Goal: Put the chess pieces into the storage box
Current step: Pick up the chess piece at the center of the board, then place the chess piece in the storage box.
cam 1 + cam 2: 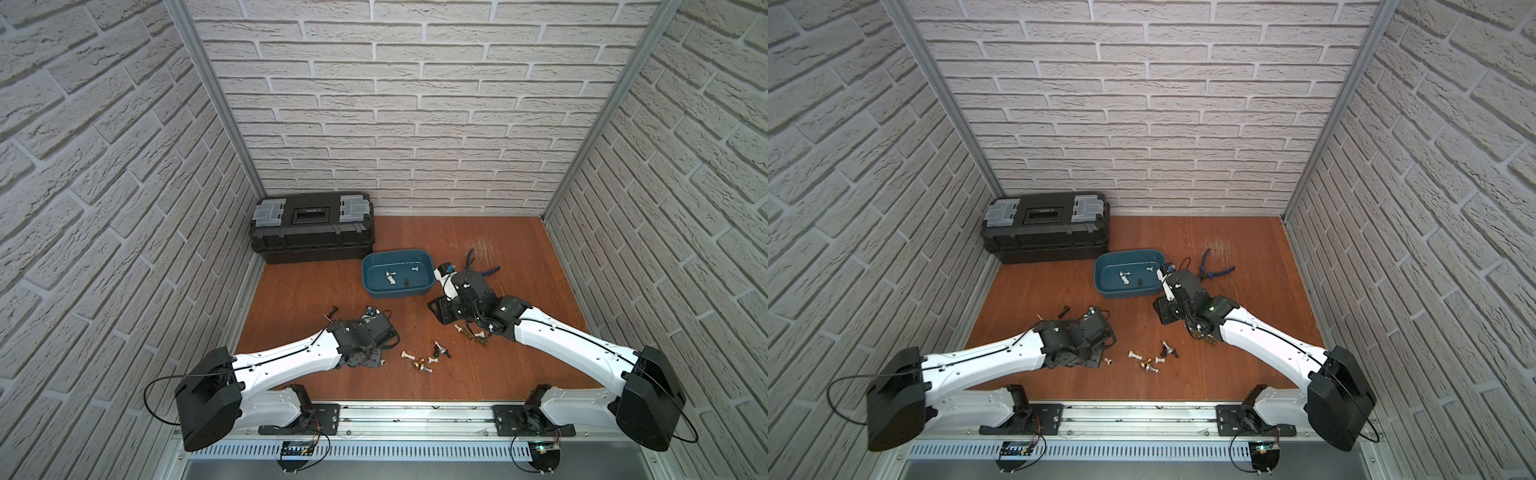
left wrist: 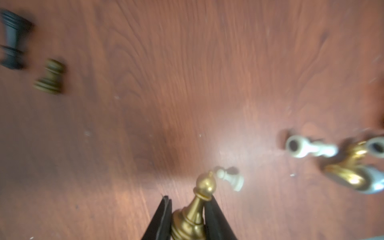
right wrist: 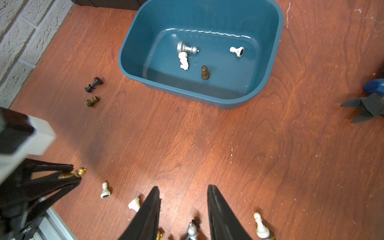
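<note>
My left gripper (image 2: 187, 198) is shut on a gold bishop-shaped chess piece (image 2: 204, 185), whose head sticks out past the fingertips, just above the wooden floor. Well above the floor, my right gripper (image 3: 182, 186) is open, with nothing between its fingers. The teal storage box (image 1: 395, 293) (image 3: 187, 94) lies just beyond the right gripper and holds several pieces. Loose chess pieces are scattered between the arms (image 1: 424, 361) (image 1: 1150, 357). A black piece (image 3: 94, 84) and a brown pawn (image 3: 91, 101) lie off to the left.
A black toolbox (image 1: 311, 226) stands against the back wall, left of the box. Blue-handled pliers (image 1: 1214, 270) (image 3: 369, 104) lie right of the box. Brick walls close in three sides, and a metal rail (image 1: 415, 415) runs along the front.
</note>
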Robot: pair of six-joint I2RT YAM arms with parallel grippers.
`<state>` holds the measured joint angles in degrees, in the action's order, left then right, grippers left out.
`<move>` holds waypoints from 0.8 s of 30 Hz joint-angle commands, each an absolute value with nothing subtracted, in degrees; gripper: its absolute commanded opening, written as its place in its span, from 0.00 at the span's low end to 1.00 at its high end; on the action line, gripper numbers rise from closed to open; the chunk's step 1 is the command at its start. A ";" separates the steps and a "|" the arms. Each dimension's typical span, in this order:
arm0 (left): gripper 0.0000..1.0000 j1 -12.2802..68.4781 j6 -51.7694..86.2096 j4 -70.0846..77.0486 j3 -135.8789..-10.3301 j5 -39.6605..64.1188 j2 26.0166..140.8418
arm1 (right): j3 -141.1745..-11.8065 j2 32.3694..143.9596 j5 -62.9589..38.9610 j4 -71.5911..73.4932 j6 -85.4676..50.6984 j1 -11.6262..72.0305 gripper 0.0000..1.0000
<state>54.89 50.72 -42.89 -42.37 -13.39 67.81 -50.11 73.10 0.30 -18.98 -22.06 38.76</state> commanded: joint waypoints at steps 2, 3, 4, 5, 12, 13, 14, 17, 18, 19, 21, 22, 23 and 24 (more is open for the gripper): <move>0.18 48.10 44.50 -45.47 -47.53 -15.73 66.36 | -50.14 71.35 1.41 -17.05 -21.19 38.95 0.42; 0.18 45.54 42.73 -44.83 -48.91 -15.42 67.09 | -50.20 71.45 1.42 -17.14 -20.94 38.94 0.42; 0.18 42.90 40.36 -43.91 -50.94 -14.77 68.39 | -50.38 71.73 1.40 -17.27 -20.68 38.94 0.42; 0.18 40.70 38.23 -42.93 -52.81 -14.15 69.91 | -50.51 71.98 1.32 -17.46 -20.53 38.94 0.42; 0.20 30.58 24.28 -39.54 -74.45 -10.08 91.98 | -51.89 73.84 1.18 -18.70 -20.30 38.85 0.42; 0.20 30.10 22.95 -39.64 -77.46 -9.46 95.46 | -52.17 73.95 1.33 -18.91 -20.37 38.85 0.42; 0.20 29.78 21.87 -39.72 -80.16 -9.09 98.40 | -52.37 74.15 1.30 -18.96 -20.30 38.85 0.41; 0.25 29.13 20.50 -41.87 -88.09 -8.81 107.53 | -53.65 75.17 1.49 -19.81 -19.87 38.85 0.41; 0.28 29.01 20.19 -42.36 -90.22 -8.62 110.04 | -54.18 75.57 1.64 -20.29 -19.81 38.85 0.41; 0.31 29.00 20.05 -42.78 -91.57 -8.62 112.09 | -54.63 75.80 1.44 -20.75 -19.70 38.85 0.41; 0.35 29.00 19.56 -42.98 -93.21 -8.62 114.79 | -55.19 75.87 0.99 -21.48 -19.79 38.85 0.42; 0.37 29.00 19.51 -42.67 -93.36 -8.61 115.60 | -55.00 75.56 0.71 -21.32 -19.88 38.85 0.42; 0.39 29.00 19.60 -42.24 -93.19 -8.66 116.17 | -54.73 75.30 0.41 -21.11 -19.86 38.93 0.42; 0.42 29.00 19.74 -41.81 -93.00 -8.62 116.52 | -54.48 75.10 0.19 -20.93 -19.86 39.01 0.42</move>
